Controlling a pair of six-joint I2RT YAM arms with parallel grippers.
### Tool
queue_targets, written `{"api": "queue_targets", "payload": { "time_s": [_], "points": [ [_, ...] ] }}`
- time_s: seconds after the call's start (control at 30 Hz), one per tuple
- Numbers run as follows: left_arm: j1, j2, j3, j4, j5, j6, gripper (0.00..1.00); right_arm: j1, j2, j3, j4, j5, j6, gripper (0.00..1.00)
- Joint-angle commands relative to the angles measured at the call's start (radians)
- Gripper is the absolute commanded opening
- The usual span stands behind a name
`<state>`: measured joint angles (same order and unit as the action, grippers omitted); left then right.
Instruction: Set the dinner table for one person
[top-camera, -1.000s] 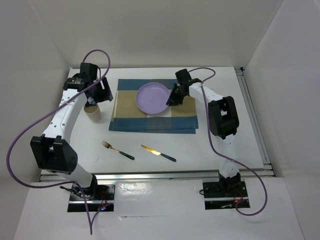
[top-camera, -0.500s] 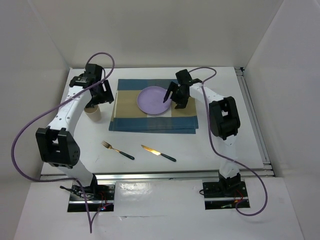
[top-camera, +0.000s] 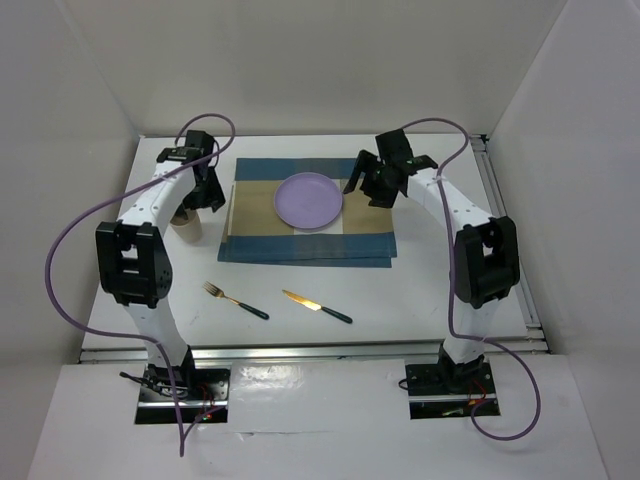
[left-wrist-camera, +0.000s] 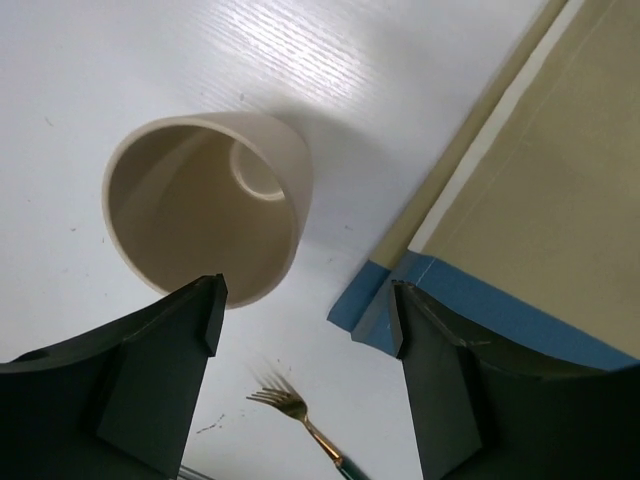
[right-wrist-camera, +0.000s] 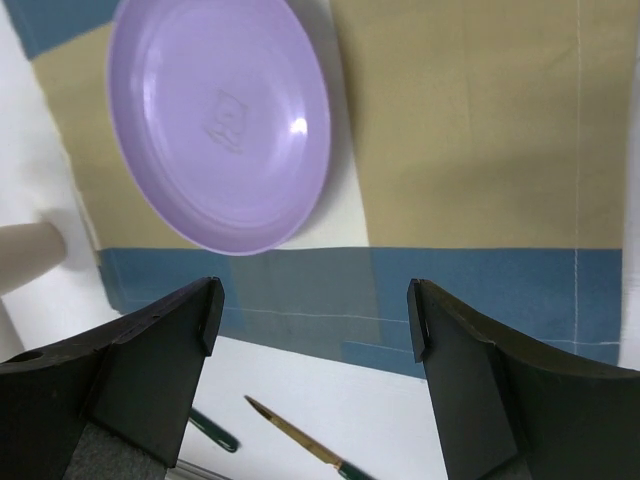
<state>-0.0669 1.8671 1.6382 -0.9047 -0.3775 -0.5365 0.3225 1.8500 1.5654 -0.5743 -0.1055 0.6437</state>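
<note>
Both spread wide and empty: the left gripper (left-wrist-camera: 305, 310) hovers by the cup (left-wrist-camera: 200, 200), the right gripper (right-wrist-camera: 315, 310) beside the purple plate (right-wrist-camera: 220, 120). Plate's on the placemat (right-wrist-camera: 470, 120).

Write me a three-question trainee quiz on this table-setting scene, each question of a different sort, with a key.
1. True or false: the purple plate lies on the striped placemat.
2. Where does the beige cup stand?
A. On the placemat
B. On the bare dinner table, left of the placemat in the top view
C. On the plate
3. Fill in: the left gripper and the right gripper both stand ____, with nothing between their fingers.

Key: 1 true; 2 B; 3 open.
</note>
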Motion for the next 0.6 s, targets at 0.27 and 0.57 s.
{"api": "queue_targets", "payload": {
  "time_s": [0.27, 0.57],
  "points": [
    [0.024, 0.021, -0.009, 0.04, 0.012, -0.042, 0.53, 0.0, -0.095, -0.096, -0.013, 0.029, -0.027, 0.85],
    [0.024, -0.039, -0.009, 0.058, 0.075, -0.002, 0.03, 0.0, -0.136, -0.105, -0.032, 0.049, -0.027, 0.84]
  ]
}}
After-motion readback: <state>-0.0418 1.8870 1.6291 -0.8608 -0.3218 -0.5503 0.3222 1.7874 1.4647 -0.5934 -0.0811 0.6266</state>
